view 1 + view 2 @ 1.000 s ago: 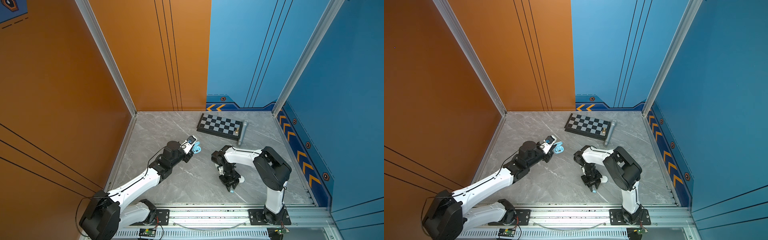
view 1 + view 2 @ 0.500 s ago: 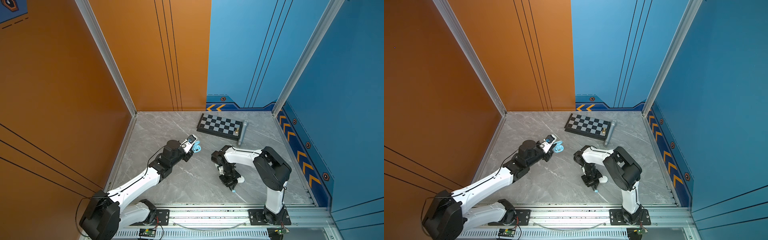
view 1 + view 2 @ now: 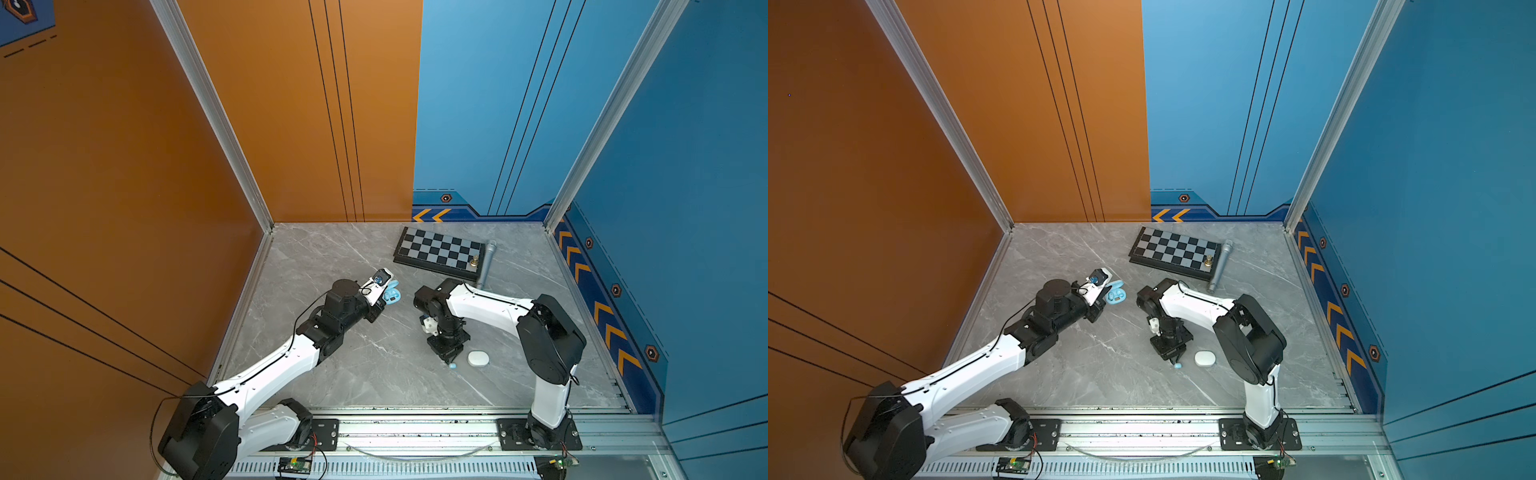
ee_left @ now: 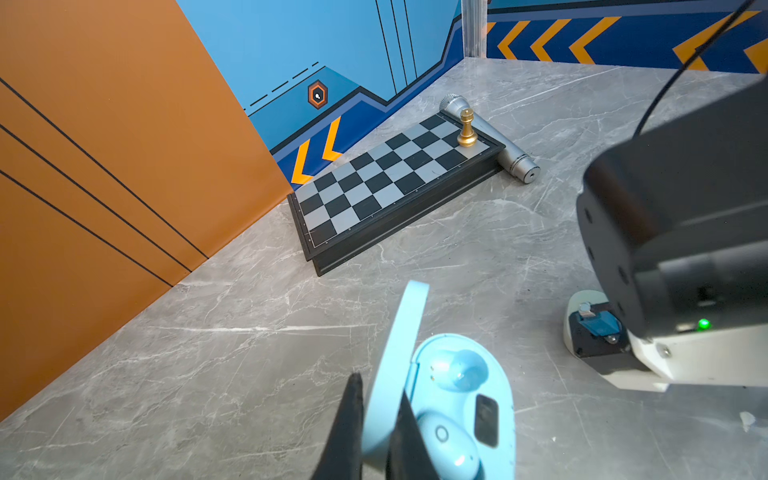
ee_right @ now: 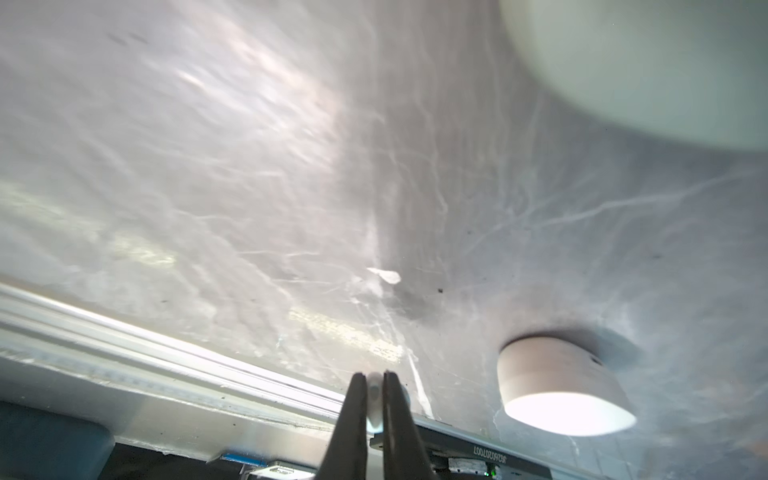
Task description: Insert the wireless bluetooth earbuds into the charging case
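My left gripper (image 4: pixel 379 384) is shut on the raised lid (image 4: pixel 399 332) of the open light blue charging case (image 4: pixel 496 399), which shows in both top views (image 3: pixel 392 294) (image 3: pixel 1116 294). One light blue earbud (image 4: pixel 446 444) lies in the case beside an empty socket (image 4: pixel 461 370). My right gripper (image 5: pixel 375 376) is low over the marble floor near the front rail. It is shut on a second light blue earbud (image 5: pixel 375 399), whose tip shows below the fingers in both top views (image 3: pixel 452 365) (image 3: pixel 1177 365).
A closed white case (image 3: pixel 478 358) (image 3: pixel 1205 358) (image 5: pixel 561 386) sits just right of the right gripper. At the back lie a chessboard (image 3: pixel 438 253) with a gold chess piece (image 3: pixel 473 262) and a grey microphone (image 3: pixel 486 264). Walls enclose three sides.
The right jaws have closed onto the light blue earbud near the white case. The left arm has stayed put, holding the case lid.
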